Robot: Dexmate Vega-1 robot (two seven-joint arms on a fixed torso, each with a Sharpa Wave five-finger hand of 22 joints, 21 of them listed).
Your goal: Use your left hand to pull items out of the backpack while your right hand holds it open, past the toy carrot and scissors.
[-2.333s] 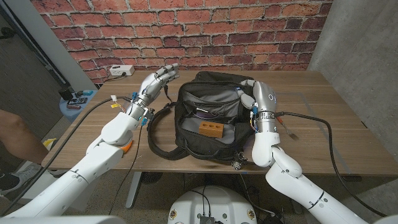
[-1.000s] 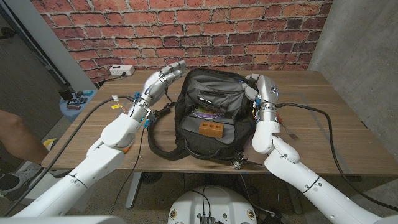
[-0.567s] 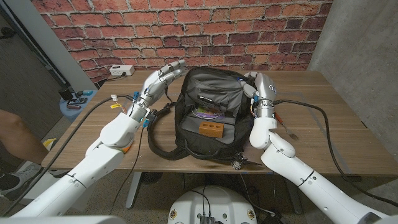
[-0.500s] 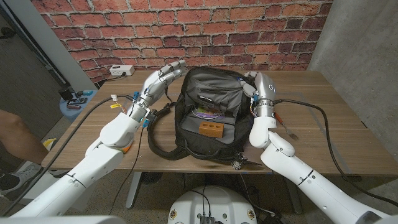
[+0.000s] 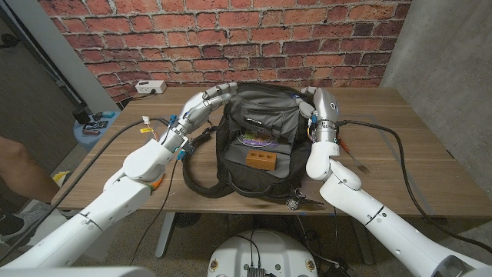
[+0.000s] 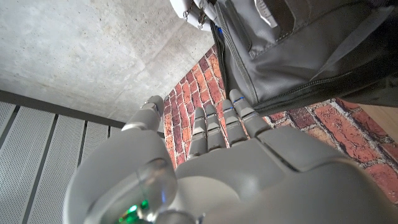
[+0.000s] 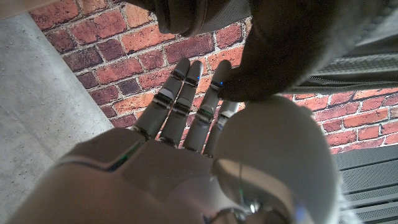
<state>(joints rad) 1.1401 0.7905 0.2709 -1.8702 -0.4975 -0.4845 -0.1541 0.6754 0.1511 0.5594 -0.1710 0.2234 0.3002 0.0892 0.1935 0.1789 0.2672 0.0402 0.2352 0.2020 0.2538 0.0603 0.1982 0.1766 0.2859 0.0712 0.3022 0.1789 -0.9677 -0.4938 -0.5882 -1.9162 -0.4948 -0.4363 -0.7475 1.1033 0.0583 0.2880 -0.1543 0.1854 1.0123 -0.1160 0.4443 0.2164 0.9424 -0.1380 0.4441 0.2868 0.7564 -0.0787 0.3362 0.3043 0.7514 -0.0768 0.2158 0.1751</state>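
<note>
Wooden table (image 5: 430, 154): soft, floppy backpack (image 5: 257, 146); right hand (image 5: 314, 104) gripping its rim, left hand (image 5: 207, 100) open beside it.

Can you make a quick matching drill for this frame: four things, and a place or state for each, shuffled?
Things:
1. backpack
2. orange block
3. left hand
4. power strip

Places or states:
A. at the table's far left corner
B. lying in the open front pocket
C. open, mid-table between the arms
D. fingers reaching the backpack's top left edge

Pairs: 1-C, 2-B, 3-D, 4-A
</note>
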